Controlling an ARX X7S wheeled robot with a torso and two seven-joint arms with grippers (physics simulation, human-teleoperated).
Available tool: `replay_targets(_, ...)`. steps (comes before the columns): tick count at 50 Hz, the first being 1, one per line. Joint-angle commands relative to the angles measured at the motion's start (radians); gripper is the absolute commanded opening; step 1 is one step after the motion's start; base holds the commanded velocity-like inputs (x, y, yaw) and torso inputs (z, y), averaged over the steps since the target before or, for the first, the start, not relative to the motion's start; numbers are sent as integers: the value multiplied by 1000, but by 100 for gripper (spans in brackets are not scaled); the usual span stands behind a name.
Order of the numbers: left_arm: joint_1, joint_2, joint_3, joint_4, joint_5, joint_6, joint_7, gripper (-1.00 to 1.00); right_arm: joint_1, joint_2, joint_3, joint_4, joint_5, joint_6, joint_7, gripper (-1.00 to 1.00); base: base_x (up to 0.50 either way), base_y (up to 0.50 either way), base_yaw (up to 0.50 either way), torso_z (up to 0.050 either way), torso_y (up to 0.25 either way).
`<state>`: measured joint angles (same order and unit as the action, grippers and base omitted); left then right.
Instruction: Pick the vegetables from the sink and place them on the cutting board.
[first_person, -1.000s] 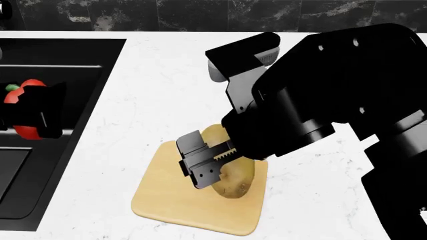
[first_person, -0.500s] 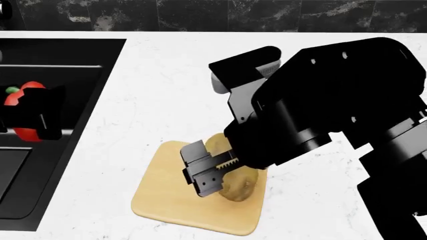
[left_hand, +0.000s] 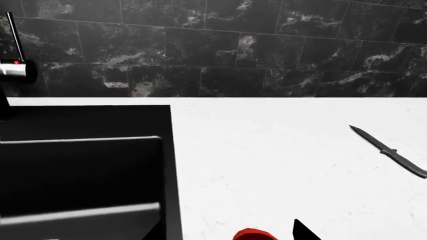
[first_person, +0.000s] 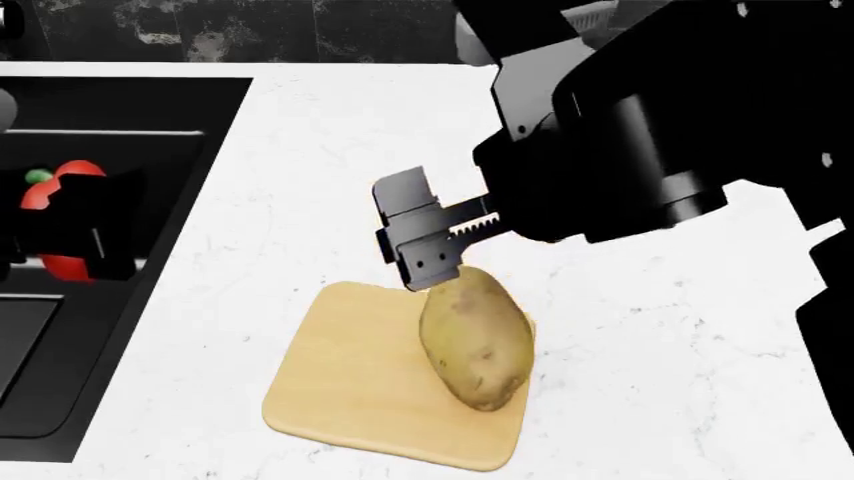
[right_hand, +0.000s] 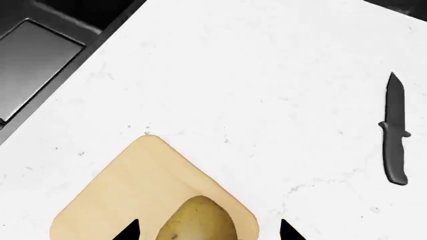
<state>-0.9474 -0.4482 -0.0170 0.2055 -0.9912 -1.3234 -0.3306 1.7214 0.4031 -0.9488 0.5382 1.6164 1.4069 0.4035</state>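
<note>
The tan speckled potato (first_person: 478, 340) lies on the pale-yellow cutting board (first_person: 334, 390), free of any gripper. My right gripper (first_person: 420, 240) is open and empty just above and behind the potato's far end. In the right wrist view the potato (right_hand: 197, 222) sits on the board (right_hand: 127, 200) between the spread fingertips (right_hand: 127, 231). My left gripper (first_person: 83, 235) is shut on the red bell pepper (first_person: 54, 200) over the black sink (first_person: 134, 100). The pepper's top (left_hand: 253, 235) shows in the left wrist view.
A black knife (right_hand: 395, 130) lies on the white counter to the right of the board; it also shows in the left wrist view (left_hand: 390, 152). A faucet (left_hand: 13, 67) stands behind the sink. A dark tiled wall (left_hand: 233, 50) backs the counter.
My right gripper has let go of the potato and risen up and back; the potato now rests on the board. My left gripper with the pepper has shifted slightly right.
</note>
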Motion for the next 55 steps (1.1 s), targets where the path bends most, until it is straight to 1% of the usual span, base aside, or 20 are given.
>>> replay_targets(1, -19, 35, -30, 18, -38, 3, 7, -100, 40, 101, 158, -168, 47, -98, 100, 100, 0, 0, 0, 0, 0)
replay_targets(2, -29, 34, -28, 28, -54, -13, 9, -100, -5, 133, 189, -222, 89, -125, 148, 100, 0, 0, 0, 0, 0)
replay_targets(4, -44, 44, -19, 32, -61, -24, 1, -100, -59, 179, 210, -320, 89, -157, 172, 100, 0, 0, 0, 0, 0)
replay_targets(5, -52, 51, -12, 32, -63, -25, 0, -100, -102, 210, 239, -395, 82, -204, 186, 100, 0, 0, 0, 0, 0)
replay_targets(6, -53, 54, -2, 41, -59, -4, 20, -100, -121, 230, 246, -442, 63, -222, 185, 100, 0, 0, 0, 0, 0)
replay_targets(7, -63, 59, 11, 52, -67, -14, 22, -100, -151, 263, 257, -523, 28, -248, 161, 100, 0, 0, 0, 0, 0)
replay_targets(8, -67, 64, 2, 50, -79, -24, 12, -100, -166, 274, 262, -539, 36, -254, 170, 100, 0, 0, 0, 0, 0)
replay_targets(9, -71, 70, 19, 58, -80, -29, 13, -100, -198, 304, 278, -585, 29, -279, 187, 100, 0, 0, 0, 0, 0)
replay_targets(11, -81, 82, 40, 54, -75, -28, 14, -100, -217, 336, 304, -630, 17, -311, 195, 100, 0, 0, 0, 0, 0)
replay_targets(14, -86, 113, 79, 61, -68, -21, 13, -100, -225, 366, 354, -662, 56, -351, 222, 100, 0, 0, 0, 0, 0)
replay_targets(20, -70, 152, 171, 45, -19, 27, 43, -100, -267, 409, 390, -718, 125, -377, 279, 100, 0, 0, 0, 0, 0)
replay_targets(22, -87, 160, 160, 30, -29, 27, 43, -100, -271, 423, 398, -729, 136, -381, 288, 100, 0, 0, 0, 0, 0)
replay_targets(29, -104, 200, 252, -44, 38, 83, 75, -100, -210, 446, 415, -729, 190, -360, 318, 100, 0, 0, 0, 0, 0)
replay_targets(38, -91, 217, 320, -118, 95, 151, 118, -100, -270, 466, 431, -766, 189, -397, 316, 100, 0, 0, 0, 0, 0)
replay_targets(45, -64, 225, 350, -138, 112, 186, 136, -100, -238, 470, 429, -758, 197, -381, 322, 100, 0, 0, 0, 0, 1)
replay_targets(55, -40, 237, 384, -157, 129, 216, 149, -100, -239, 470, 424, -762, 202, -377, 321, 100, 0, 0, 0, 0, 0)
